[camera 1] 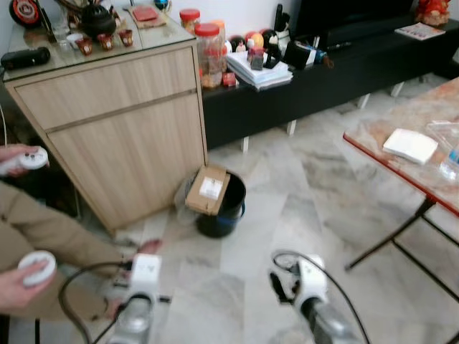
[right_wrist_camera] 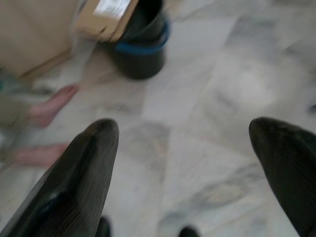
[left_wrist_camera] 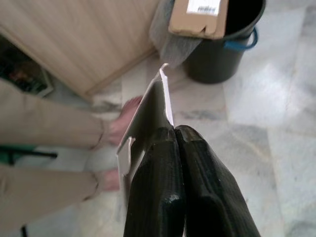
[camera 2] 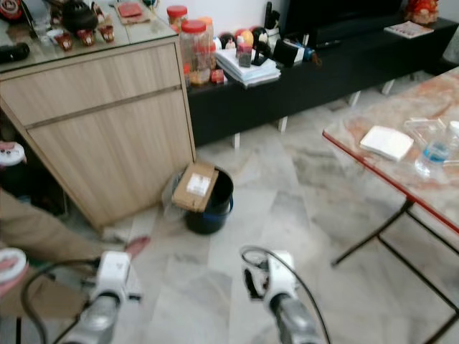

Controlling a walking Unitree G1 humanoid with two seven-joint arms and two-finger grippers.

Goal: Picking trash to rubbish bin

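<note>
A black rubbish bin with a blue handle stands on the marble floor at the corner of the wooden cabinet. A brown cardboard box with a white label leans across its rim. In the left wrist view my left gripper is shut on a flat pale piece of card, held on edge a short way before the bin. My right gripper hangs open over bare floor, the bin further ahead of it.
A person is at the left holding two white controllers, bare feet near my left gripper. A red-edged folding table with a white packet stands at the right. A black low bench runs along the wall.
</note>
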